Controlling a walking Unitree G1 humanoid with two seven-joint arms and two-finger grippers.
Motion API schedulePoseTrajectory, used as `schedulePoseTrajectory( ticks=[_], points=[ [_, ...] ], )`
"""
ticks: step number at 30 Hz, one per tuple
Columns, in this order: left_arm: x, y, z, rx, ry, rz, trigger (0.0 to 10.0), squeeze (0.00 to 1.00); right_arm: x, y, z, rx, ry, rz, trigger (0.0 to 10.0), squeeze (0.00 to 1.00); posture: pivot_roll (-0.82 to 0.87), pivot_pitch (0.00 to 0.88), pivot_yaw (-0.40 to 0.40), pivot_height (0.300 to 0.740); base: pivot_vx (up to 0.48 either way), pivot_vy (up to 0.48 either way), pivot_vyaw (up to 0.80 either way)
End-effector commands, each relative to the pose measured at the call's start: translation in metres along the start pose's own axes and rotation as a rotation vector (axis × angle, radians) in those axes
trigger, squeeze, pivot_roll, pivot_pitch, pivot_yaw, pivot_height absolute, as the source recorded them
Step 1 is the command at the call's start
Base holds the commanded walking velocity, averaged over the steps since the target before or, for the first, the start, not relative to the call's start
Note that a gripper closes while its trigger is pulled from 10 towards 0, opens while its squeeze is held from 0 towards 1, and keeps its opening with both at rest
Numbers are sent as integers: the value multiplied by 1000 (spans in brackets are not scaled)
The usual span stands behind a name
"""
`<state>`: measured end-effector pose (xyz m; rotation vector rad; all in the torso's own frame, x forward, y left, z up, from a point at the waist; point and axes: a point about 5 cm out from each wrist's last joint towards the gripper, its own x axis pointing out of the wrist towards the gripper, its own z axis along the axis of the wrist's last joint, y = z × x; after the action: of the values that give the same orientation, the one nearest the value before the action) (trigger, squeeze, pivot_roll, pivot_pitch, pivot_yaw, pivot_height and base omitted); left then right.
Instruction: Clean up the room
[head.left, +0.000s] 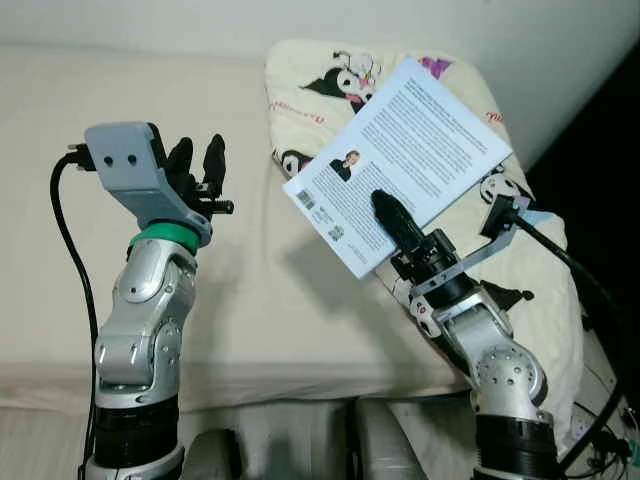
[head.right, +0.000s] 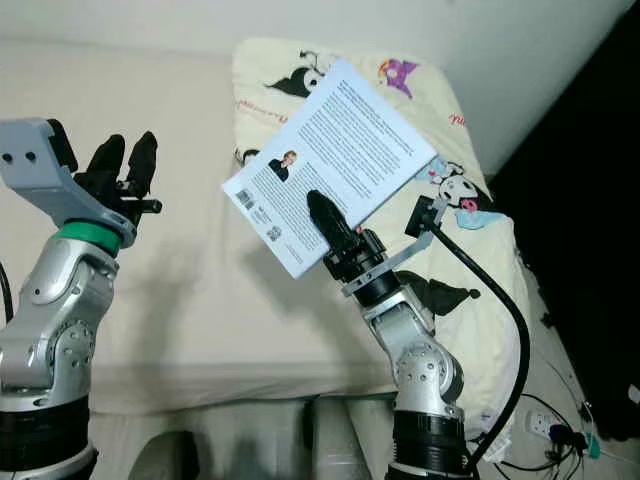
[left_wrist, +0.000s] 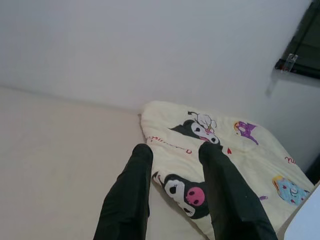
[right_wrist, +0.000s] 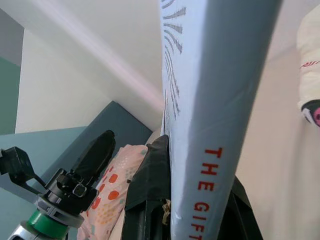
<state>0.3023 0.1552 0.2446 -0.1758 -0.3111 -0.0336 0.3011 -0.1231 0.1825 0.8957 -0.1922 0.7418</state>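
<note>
A pale blue book (head.left: 400, 160) with its printed back cover facing me is held up in the air over the bed, tilted. My right gripper (head.left: 392, 215) is shut on its lower edge, one black finger lying across the cover. The right wrist view looks along the book's spine (right_wrist: 215, 125), which carries red letters. My left gripper (head.left: 198, 165) is raised over the cream mattress (head.left: 250, 300) to the left of the book, open and holding nothing; its two black fingers (left_wrist: 130, 200) point toward the pillow.
A cream pillow (head.left: 330, 80) printed with cartoon characters lies at the head of the bed, under and behind the book. A white wall (left_wrist: 150, 50) runs behind the bed. Dark floor with cables and a power strip (head.right: 545, 425) lies to the right.
</note>
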Motion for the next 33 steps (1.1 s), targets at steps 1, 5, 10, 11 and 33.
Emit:
schedulePoseTrajectory(
  ticks=[1,5,10,11,33],
  points=[
    [-1,0,-5,-3,25,1,10000,0,-1,3,4,-3,-24,17,10000,0,-37,78,-2,672,0,0,0],
    [-1,-1,-5,-4,24,0,10000,0,-1,3,4,-4,-24,16,10000,0,-37,78,-1,689,0,0,0],
    [0,-1,-5,-4,23,-1,10000,0,-1,3,4,-3,-23,16,10000,0,-38,78,-1,702,0,0,0],
    [0,-1,-5,-4,23,-1,10000,0,-1,3,4,-3,-23,16,10000,0,-38,78,-1,702,0,0,0],
    [2,-3,-4,-2,19,-10,10000,0,0,3,2,4,-23,13,10000,0,-35,74,6,740,0,0,-36]
  ],
)
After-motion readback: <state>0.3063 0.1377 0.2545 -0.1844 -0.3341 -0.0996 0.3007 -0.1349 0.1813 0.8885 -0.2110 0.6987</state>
